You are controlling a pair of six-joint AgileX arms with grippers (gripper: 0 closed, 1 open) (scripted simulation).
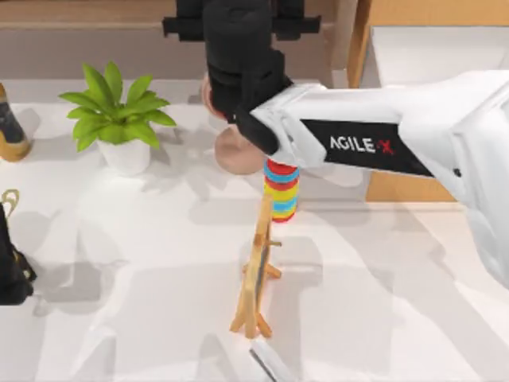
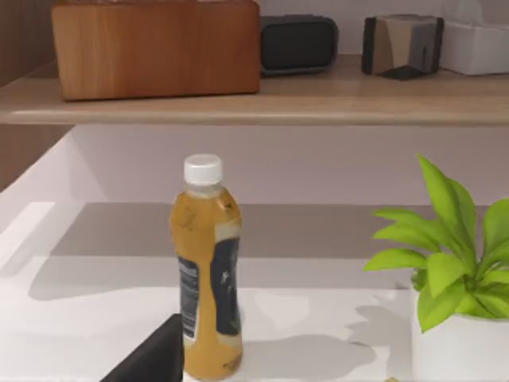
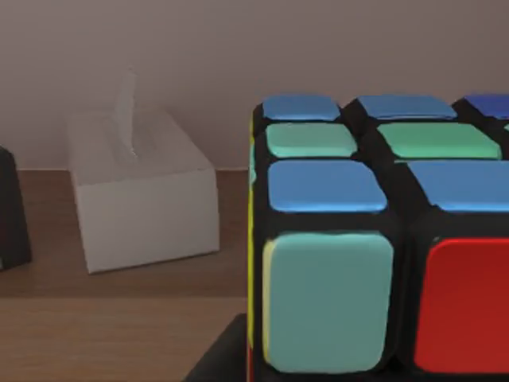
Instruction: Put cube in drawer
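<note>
Pinching the cube: right tool, at the far end of the AgileX arm that reaches across from the desk's right to the back centre. Judged clamped on it, since the cube sits tight against the right wrist cam, lifted to about shelf height, w/ a tissue box beyond. Held high prob. to clear the clutter below: stack of coloured rings, wooden stand, potted plant.

Drawer at back right of the desk, pulled open, white inside showing, nothing seen in it. Cube not yet over it; sideways carry toward the right looks like what's left, then a drop in.

Left tool parked at the desk's left edge, open or closed: cannot tell. Aimed at an orange-juice bottle standing upright near the plant.

Desk white, matte, soft shadows. Plain pale wall behind, long wood shelf along it w/ boxes and a small speaker.
</note>
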